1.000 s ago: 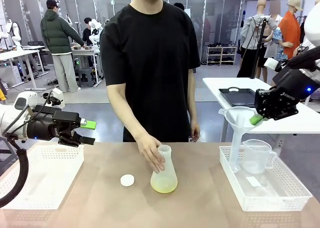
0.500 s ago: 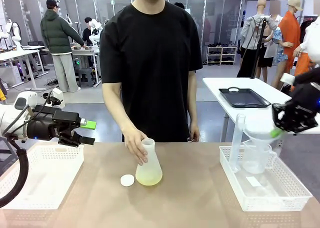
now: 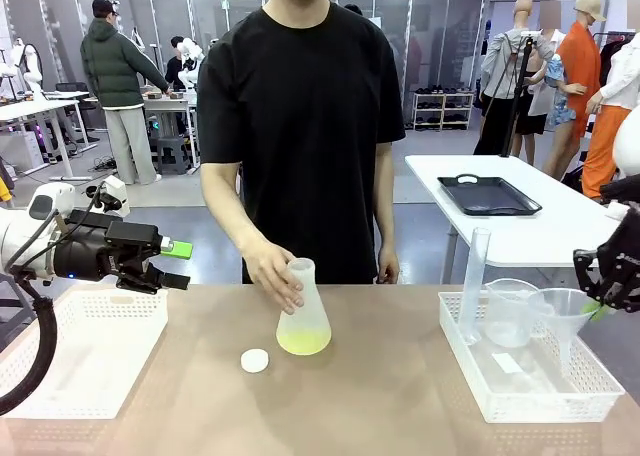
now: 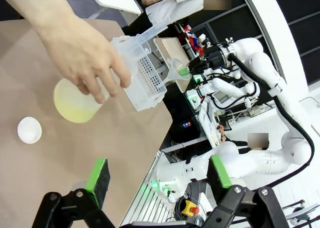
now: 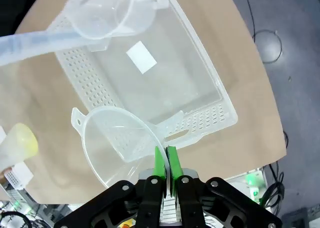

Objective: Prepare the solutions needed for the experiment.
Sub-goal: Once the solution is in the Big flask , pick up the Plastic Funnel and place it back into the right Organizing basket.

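A person's hand (image 3: 268,266) grips the neck of a translucent conical flask (image 3: 304,316) at mid-table and tilts it. The pale yellow-green solution (image 3: 303,340) pools in its base, also seen in the left wrist view (image 4: 74,104). The flask's white cap (image 3: 255,360) lies on the table just left of it. My left gripper (image 3: 172,264) hovers open over the left basket, its green pads (image 4: 98,175) wide apart with nothing between them. My right gripper (image 3: 601,309) is shut on the rim of a clear funnel (image 3: 559,312) (image 5: 116,140), above the right basket's far right side.
The white right basket (image 3: 500,401) holds a measuring cylinder (image 3: 474,284) and a beaker (image 3: 509,312). A white basket (image 3: 95,356) sits at the left. A black tray (image 3: 487,194) lies on the table behind. The person stands at the far edge.
My right gripper has carried the funnel right and down, to above the basket's right side. The person's hand slid the flask left and tilted it. The left arm stayed still.
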